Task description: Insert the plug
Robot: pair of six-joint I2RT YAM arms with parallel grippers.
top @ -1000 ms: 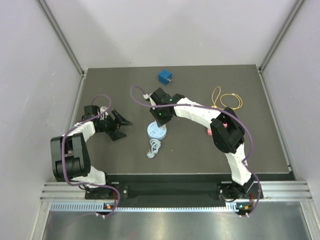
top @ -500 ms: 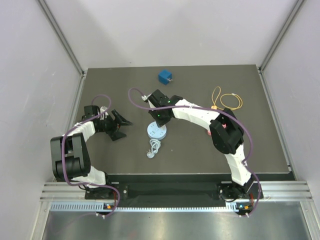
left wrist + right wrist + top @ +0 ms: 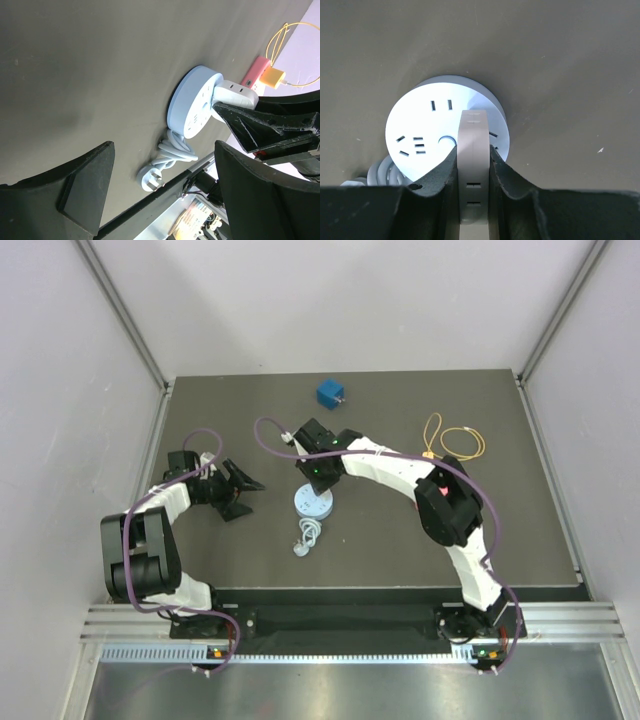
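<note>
The plug (image 3: 474, 165) is a flat white block, and my right gripper (image 3: 474, 156) is shut on its two flat sides. It stands upright against the top face of the round pale-blue socket hub (image 3: 420, 131), near the hub's right half. Its prongs are hidden. From above, the right gripper (image 3: 318, 476) sits directly over the hub (image 3: 313, 506). In the left wrist view the plug (image 3: 235, 92) meets the hub (image 3: 192, 102) at its right edge. My left gripper (image 3: 246, 495) is open and empty, a short way left of the hub.
The hub's coiled white cord (image 3: 308, 537) lies in front of it, ending in its own flat plug (image 3: 151, 180). A blue cube charger (image 3: 331, 393) stands at the back. A yellow looped cable (image 3: 455, 440) and a pink block (image 3: 254, 74) lie to the right.
The right arm's elbow has swung slightly left, and the gripper with the plug has stayed over the hub. The left arm has not moved.
</note>
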